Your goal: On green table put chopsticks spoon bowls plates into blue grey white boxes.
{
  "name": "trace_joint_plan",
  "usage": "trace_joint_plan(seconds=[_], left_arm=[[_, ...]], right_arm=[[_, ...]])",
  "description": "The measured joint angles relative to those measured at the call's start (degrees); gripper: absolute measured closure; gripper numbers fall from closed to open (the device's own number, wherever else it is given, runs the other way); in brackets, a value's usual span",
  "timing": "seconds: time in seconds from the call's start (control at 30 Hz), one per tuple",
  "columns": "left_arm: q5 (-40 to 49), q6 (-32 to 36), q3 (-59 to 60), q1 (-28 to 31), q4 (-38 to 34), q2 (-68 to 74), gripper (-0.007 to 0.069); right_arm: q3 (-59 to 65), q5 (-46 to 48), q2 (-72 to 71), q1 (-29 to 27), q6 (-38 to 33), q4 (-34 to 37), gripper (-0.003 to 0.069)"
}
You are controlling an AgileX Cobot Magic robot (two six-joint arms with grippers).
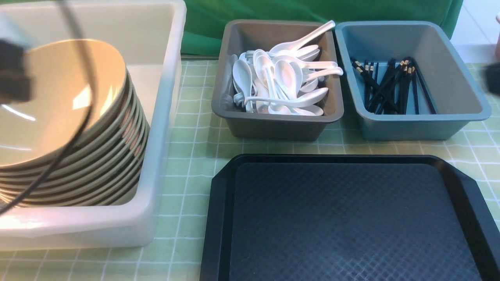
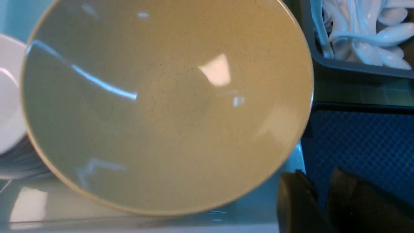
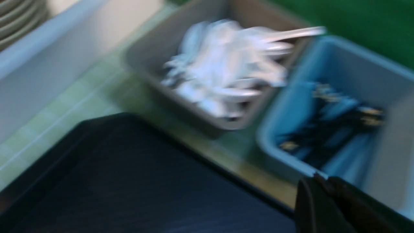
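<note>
A tilted stack of tan bowls [image 1: 58, 117] leans inside the white box [image 1: 164, 117] on the green table [image 1: 187, 156]. In the left wrist view the top bowl [image 2: 161, 106] fills the picture, with white plates [image 2: 8, 97] stacked beside it. White spoons [image 1: 281, 82] fill the grey box [image 1: 273, 125]. Black chopsticks [image 1: 390, 86] lie in the blue box [image 1: 449, 78]. My left gripper [image 2: 318, 173] hangs by the bowl's rim, fingers nearly together, holding nothing. My right gripper [image 3: 323, 178] is shut and empty over the blue box's near rim [image 3: 284, 161].
An empty black textured tray [image 1: 347, 218] lies at the front, below the grey and blue boxes. A dark cable [image 1: 84, 117] crosses in front of the bowls. A dark green cloth [image 1: 312, 9] hangs behind the boxes.
</note>
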Motion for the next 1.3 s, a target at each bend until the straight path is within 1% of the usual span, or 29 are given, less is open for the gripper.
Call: trace_joint_plan(seconds=[0.03, 0.1, 0.13, 0.23, 0.27, 0.37, 0.43, 0.5, 0.7, 1.3], left_arm=[[0.23, -0.56, 2.05, 0.00, -0.64, -3.99, 0.0597], [0.57, -1.03, 4.46, 0.00, -1.55, -8.09, 0.0613], [1.32, -1.33, 7.67, 0.00, -3.05, -13.04, 0.0625], [2.43, -1.68, 17.13, 0.00, -6.45, -24.89, 0.0627], [2.43, -1.77, 17.71, 0.00, -6.60, -25.56, 0.0627], [2.71, -2.58, 24.72, 0.00, -8.44, -33.77, 0.0627], [3.00, -3.36, 29.85, 0.00, -10.06, -40.58, 0.0627], [3.00, -3.43, 32.01, 0.00, -10.43, -43.87, 0.0627], [1.22, -3.83, 33.33, -0.02, -9.15, -50.71, 0.0627], [0.79, -4.12, 33.78, -0.02, -8.73, -51.14, 0.0627]], right_arm=[[1.98, -0.79, -3.08, 0.00, 1.20, -1.46, 0.0612], [4.91, -2.39, -7.10, 0.00, 2.29, -2.26, 0.0612], [8.91, -3.66, -11.33, 0.00, 3.45, -2.58, 0.0612], [19.86, -4.67, -23.68, 0.00, 6.81, -2.84, 0.0612], [21.32, -4.67, -25.14, 0.00, 6.99, -2.84, 0.0612], [30.17, -6.22, -34.17, 0.00, 7.68, -3.73, 0.0612], [36.84, -10.14, -41.18, 0.00, 7.01, -4.37, 0.0611], [39.77, -13.43, -44.04, 0.00, 6.88, -4.60, 0.0611], [41.34, -15.37, -45.45, 0.00, 6.68, -4.74, 0.0611], [41.44, -15.43, -45.62, 0.00, 6.23, -4.78, 0.0605]])
